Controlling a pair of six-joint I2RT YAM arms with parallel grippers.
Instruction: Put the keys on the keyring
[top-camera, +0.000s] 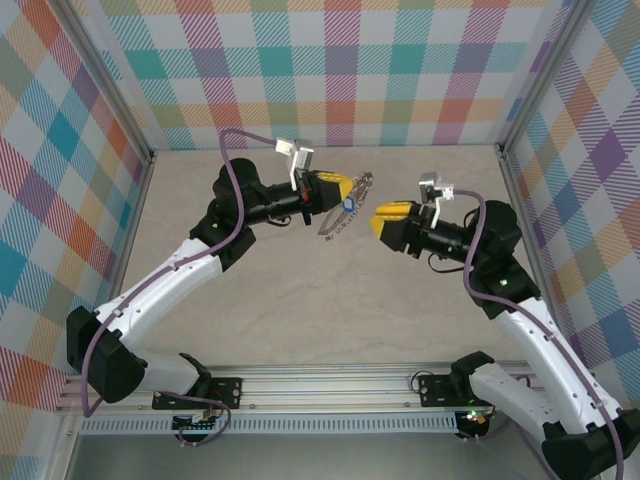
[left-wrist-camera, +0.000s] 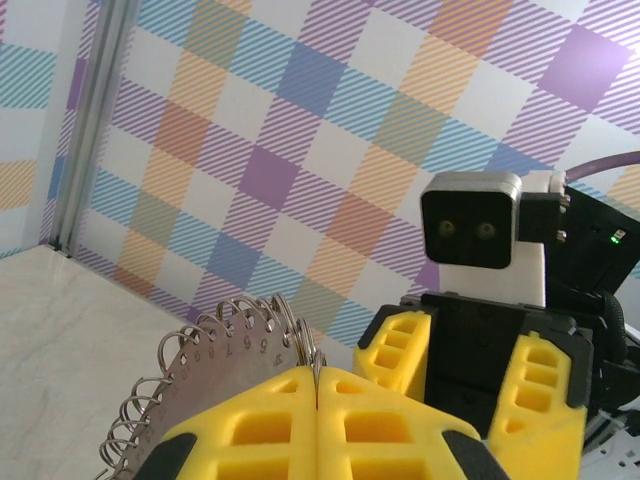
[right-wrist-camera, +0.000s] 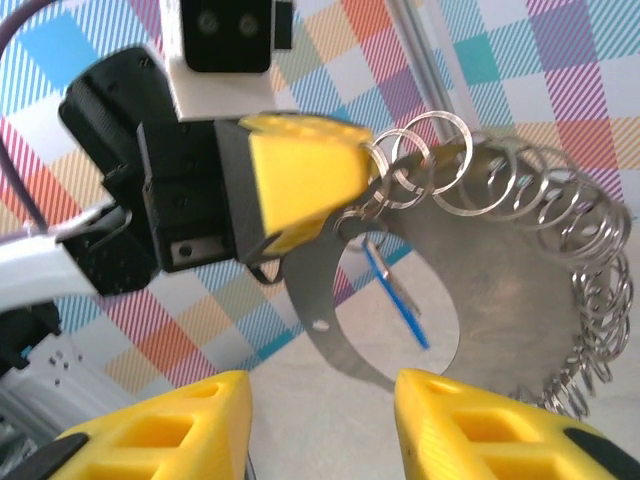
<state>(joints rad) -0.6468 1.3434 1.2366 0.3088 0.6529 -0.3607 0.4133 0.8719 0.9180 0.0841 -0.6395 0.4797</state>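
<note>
My left gripper (top-camera: 347, 187) is shut on the rim of the keyring (top-camera: 338, 222), a large grey metal hoop fringed with wire loops, and holds it up off the table. From the left wrist the yellow fingers (left-wrist-camera: 270, 420) pinch the numbered plate (left-wrist-camera: 225, 355) edge-on. The keys, a blue tag (right-wrist-camera: 397, 298) with a thin silver key against it, hang edge-on from a loop inside the hoop's (right-wrist-camera: 505, 290) opening; the same tag (top-camera: 349, 203) shows as a blue spot from above. My right gripper (right-wrist-camera: 320, 425) is open with nothing in it, facing the hoop a short way off (top-camera: 381, 219).
The left gripper (right-wrist-camera: 355, 175) and its wrist camera (right-wrist-camera: 225, 30) face me in the right wrist view. The right gripper (left-wrist-camera: 470, 375) and its camera (left-wrist-camera: 472, 232) stand opposite the left one. Checked walls (top-camera: 330, 70) close in the beige tabletop (top-camera: 320, 310).
</note>
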